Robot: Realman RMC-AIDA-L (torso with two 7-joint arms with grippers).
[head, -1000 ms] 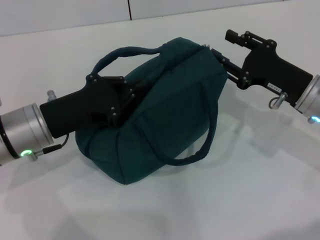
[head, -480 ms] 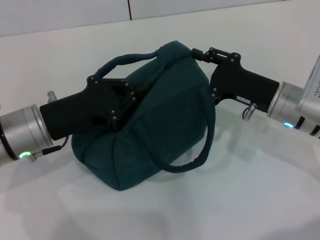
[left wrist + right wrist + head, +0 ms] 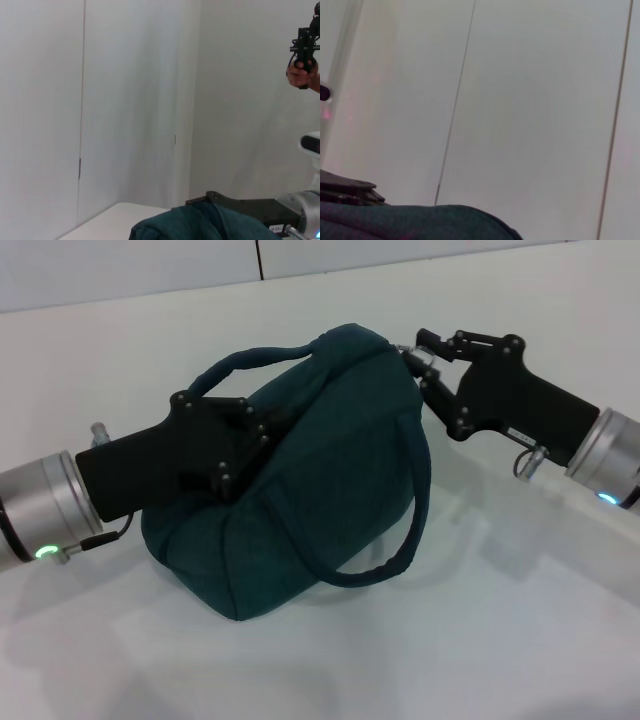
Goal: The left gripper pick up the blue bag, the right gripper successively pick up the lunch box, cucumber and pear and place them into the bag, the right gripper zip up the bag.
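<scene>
White table [image 3: 560, 640], bare surface. Wall panels behind it fill most of both wrist views.

Blue bag [image 3: 310, 490]: dark teal fabric, sits on the table at centre, bulging, its long axis slanting from the near left up to the far right. In the head view the top edge looks drawn together. 2 strap handles: 1 arches over the top at the rear [image 3: 250, 358], the other hangs loose down the front face and loops near the table [image 3: 390, 560]. The bag's top also shows low in the left wrist view [image 3: 200, 225] and along the lower edge of the right wrist view [image 3: 420, 222].

Left gripper [image 3: 240, 445]: comes in from the robot's left, black body pressed against the bag's left upper end, just under the rear handle. Fingers buried in the fabric there; it seems clamped on the bag's end, though the tips themselves are hidden.

Right gripper [image 3: 415, 360]: comes in from the robot's right, its tip at the bag's far right top corner, touching or just beside the fabric. The finger linkage is about half open and closing at the bag's small silver zipper pull; whether it pinches it is too small to tell.

Left wrist view: right arm's black body [image 3: 245, 207] lies just behind the bag top.
</scene>
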